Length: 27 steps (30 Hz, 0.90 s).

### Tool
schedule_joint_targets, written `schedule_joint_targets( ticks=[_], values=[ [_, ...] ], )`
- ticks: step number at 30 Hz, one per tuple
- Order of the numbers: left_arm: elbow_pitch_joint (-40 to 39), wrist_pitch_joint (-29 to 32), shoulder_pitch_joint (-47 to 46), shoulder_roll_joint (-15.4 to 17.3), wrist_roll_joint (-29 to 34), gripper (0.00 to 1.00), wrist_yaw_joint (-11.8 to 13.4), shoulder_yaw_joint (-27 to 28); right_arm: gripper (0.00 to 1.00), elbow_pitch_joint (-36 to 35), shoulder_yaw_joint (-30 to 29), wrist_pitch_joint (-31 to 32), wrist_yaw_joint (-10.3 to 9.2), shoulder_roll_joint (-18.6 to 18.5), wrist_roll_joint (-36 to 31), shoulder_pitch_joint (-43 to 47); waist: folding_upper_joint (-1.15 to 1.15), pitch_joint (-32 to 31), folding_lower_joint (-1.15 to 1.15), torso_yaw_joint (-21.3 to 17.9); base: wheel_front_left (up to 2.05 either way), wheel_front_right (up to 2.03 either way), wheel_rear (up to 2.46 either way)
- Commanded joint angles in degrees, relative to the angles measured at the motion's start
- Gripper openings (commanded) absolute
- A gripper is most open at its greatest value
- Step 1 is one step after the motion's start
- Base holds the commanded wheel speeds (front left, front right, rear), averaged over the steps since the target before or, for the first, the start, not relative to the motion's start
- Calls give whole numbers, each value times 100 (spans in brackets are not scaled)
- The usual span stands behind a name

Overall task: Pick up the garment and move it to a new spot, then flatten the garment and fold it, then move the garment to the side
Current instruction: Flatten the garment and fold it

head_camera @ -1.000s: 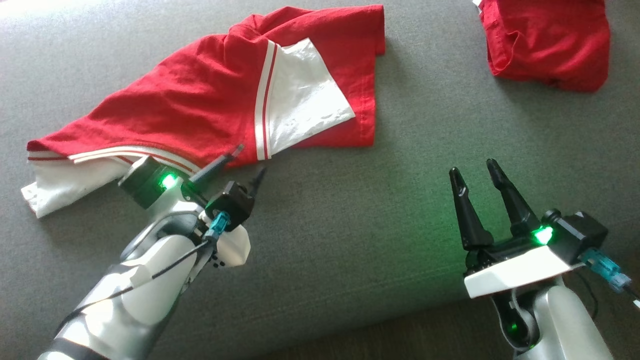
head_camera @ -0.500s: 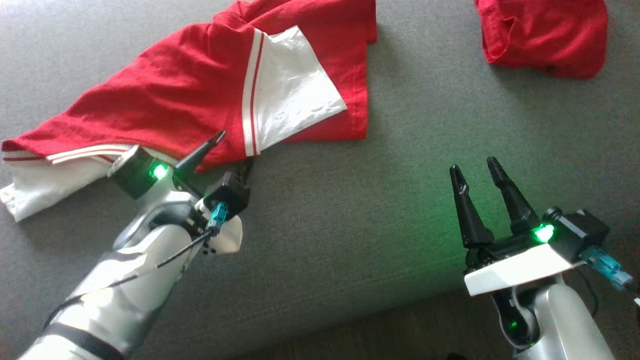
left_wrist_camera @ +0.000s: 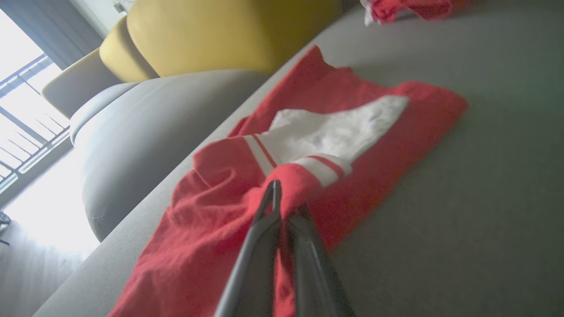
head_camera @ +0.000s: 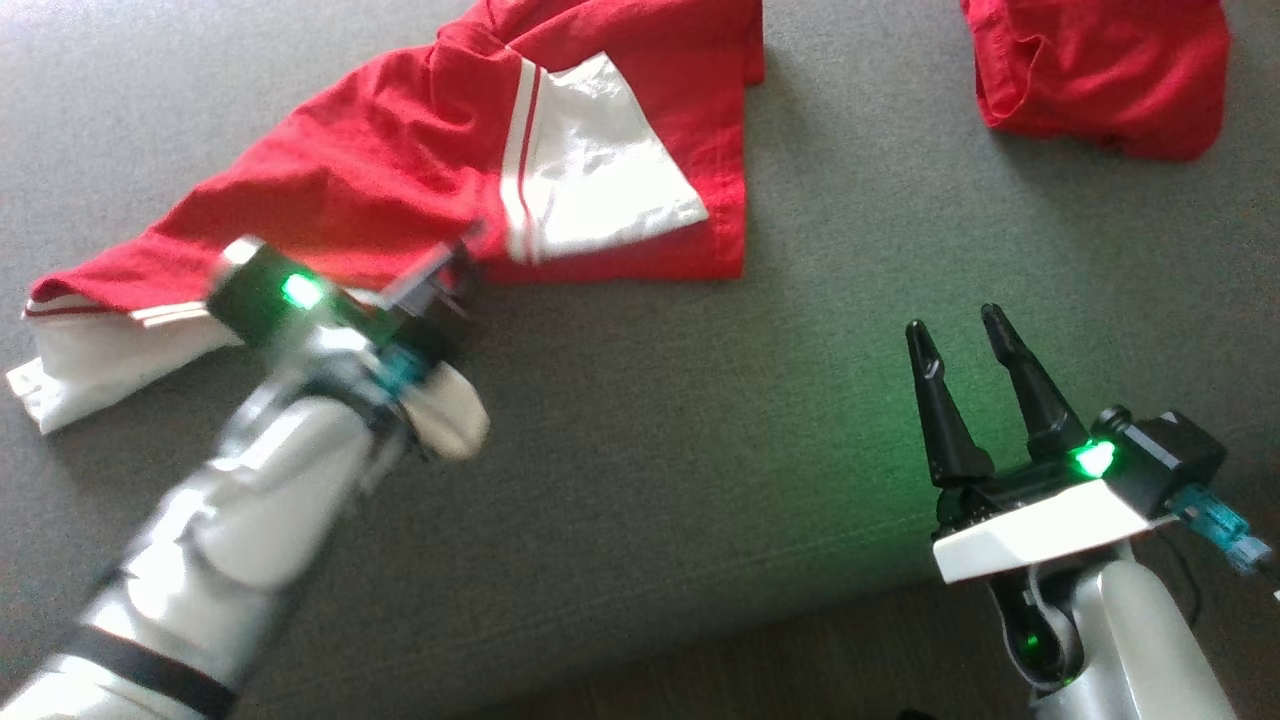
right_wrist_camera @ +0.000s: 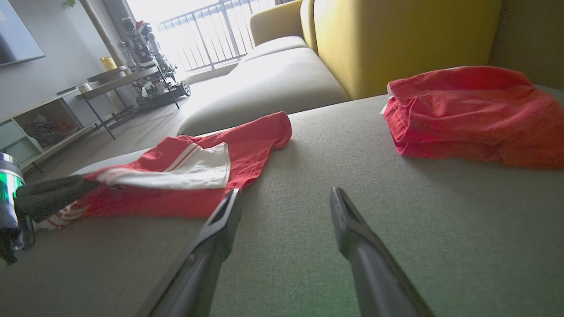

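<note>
Gripping the red garment (head_camera: 380,180), left pincer (left_wrist_camera: 287,203) closed; right pincer (head_camera: 965,330) spread

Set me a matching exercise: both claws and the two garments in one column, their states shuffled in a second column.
Column one:
1. left claw
2. right claw
3. red-and-white garment
4. plain red garment

Column two:
a. bunched up at the far right
b. open, holding nothing
c. shut on red cloth
d. lying spread out, near edge pinched

Pairs: 1-c, 2-b, 3-d, 4-a
</note>
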Motion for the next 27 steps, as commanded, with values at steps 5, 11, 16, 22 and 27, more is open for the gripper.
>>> schedule_joint_targets(
  ticks=[5,11,16,22,27],
  values=[
    [-416,88,-859,696,-1052,0,-503,1180,100,-202,130,-54,-1,-28,-4,-84,0,128,0,-40,0,0,0],
    [-276,552,-2125,1144,-1789,0,-746,2036,100,-235,232,-54,-1,-28,74,-249,0,530,0,-263,0,0,0],
    [307,517,-3209,1377,-1899,32,-409,2563,100,-281,415,-54,-1,-28,148,-495,0,990,0,-519,0,0,0],
    [1193,224,-3702,1265,-1935,100,106,2859,100,-319,717,-54,-1,-28,252,-650,0,1206,0,-500,0,0,0],
    [1353,41,-3259,971,-1966,100,-44,2710,100,-176,967,-54,-1,-28,386,-734,0,1056,0,-130,0,0,0]
  ],
)
